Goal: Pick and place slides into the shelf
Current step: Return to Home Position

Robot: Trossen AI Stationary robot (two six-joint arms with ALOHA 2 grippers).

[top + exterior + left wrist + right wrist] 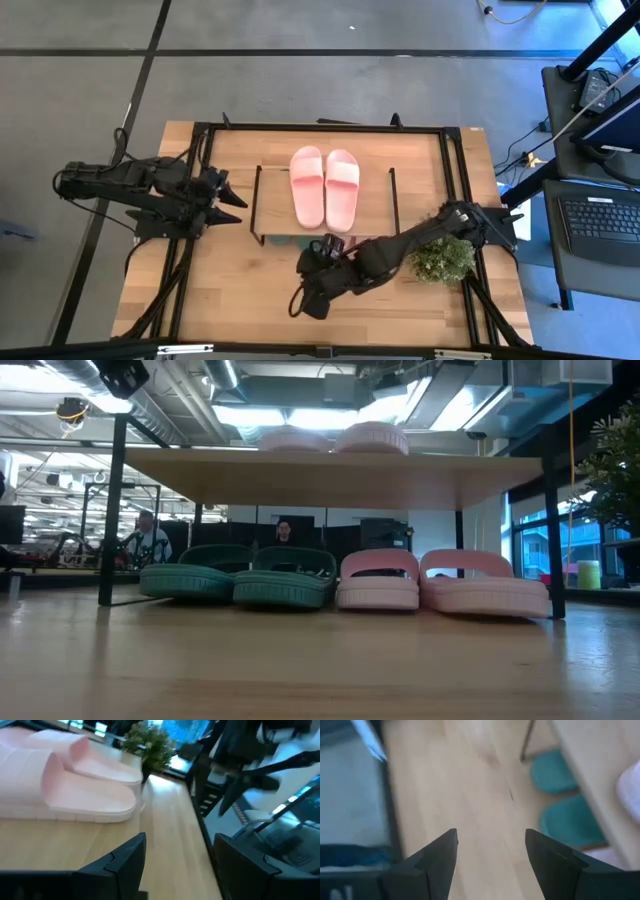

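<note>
The shelf (275,205) stands mid-table. One light pink pair of slides (325,187) lies side by side on its wooden top board (330,478). Under the board, on the table, a dark green pair (240,575) and a second pink pair (440,585) stand in a row. My right gripper (300,300) hangs open above the bare table on the shelf's near side, slanting down, with nothing between its fingers (490,837); its wrist view shows the green slides (565,820). My left gripper (232,196) stands open left of the shelf, pointing at it, also with nothing between its fingers (180,855).
A small green plant (443,258) sits on the table right of the shelf, beside my right arm. A black frame (455,170) runs around the tabletop. Bare wood lies between the shelf and the near edge. People show in the room behind the table.
</note>
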